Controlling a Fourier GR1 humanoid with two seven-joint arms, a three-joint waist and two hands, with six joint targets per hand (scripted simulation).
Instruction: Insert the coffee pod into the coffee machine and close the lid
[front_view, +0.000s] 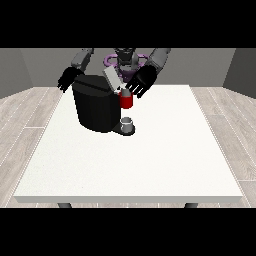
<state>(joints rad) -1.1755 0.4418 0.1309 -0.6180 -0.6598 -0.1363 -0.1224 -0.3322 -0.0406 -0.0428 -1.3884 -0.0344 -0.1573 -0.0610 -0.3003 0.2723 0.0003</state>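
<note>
1. The robot hand at the view's right (141, 81) is black and hangs over the red front part of the coffee machine, its fingers pointing down and relaxed rather than curled around anything that shows.
2. Just left of that robot hand the lid (112, 78), a flat grey slab, stands tilted upward and open.
3. Below the fingers sits the machine's red brewing head (126, 101), a short smooth cylinder; a small pale piece at its top edge may be the coffee pod, but I cannot tell.
4. The coffee machine (95, 106) is a bulky matte black block with rounded sides, standing on the far left part of the bench.
5. At its foot a small grey cup (128, 123) stands upright on the dark drip base, straight under the red head.
6. The robot hand at the view's left (67, 79) is also black and hangs beside the machine's upper back corner, fingers pointing downward and slightly apart; whether it touches the machine cannot be told.
7. The bench (165, 160) is a wide white slab with a plain matte top, standing on a floor of pale wood-look planks (25, 125).
</note>
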